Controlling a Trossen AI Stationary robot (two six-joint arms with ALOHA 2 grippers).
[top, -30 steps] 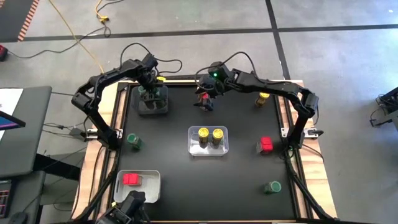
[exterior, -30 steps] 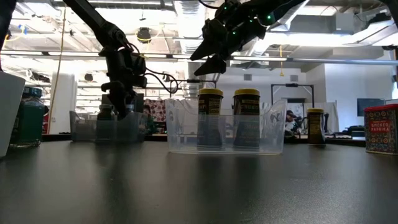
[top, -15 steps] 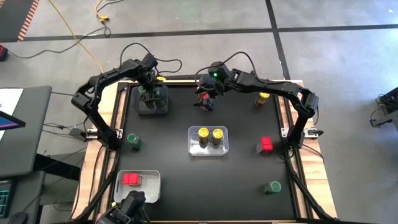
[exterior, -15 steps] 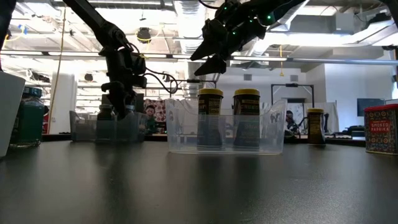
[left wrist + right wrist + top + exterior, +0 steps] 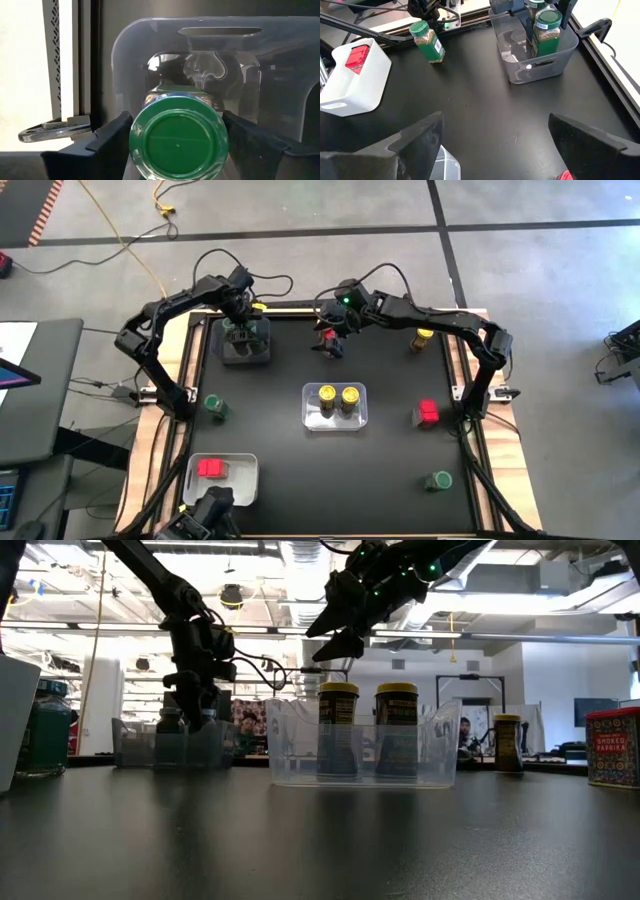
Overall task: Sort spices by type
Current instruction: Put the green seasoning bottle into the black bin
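Note:
My left gripper (image 5: 178, 131) points down into the grey bin (image 5: 246, 360) at the far left. It is open, with one finger on each side of a green-lidded jar (image 5: 178, 139) that stands upright on the bin's floor. A second green-lidded jar (image 5: 535, 6) stands behind it. My right gripper (image 5: 495, 122) hangs wide open above the table's far middle, with nothing between its fingers and a red-topped jar (image 5: 329, 343) below it. Two yellow-lidded jars (image 5: 338, 396) stand in the clear bin (image 5: 335, 422) at the centre.
Loose on the table stand a green-lidded jar (image 5: 215, 406) at the left, another (image 5: 438, 480) near right, a yellow-lidded jar (image 5: 424, 338) far right and a red-topped jar (image 5: 427, 413) at the right. A white bin (image 5: 240, 480) near left holds a red-topped jar (image 5: 211, 469).

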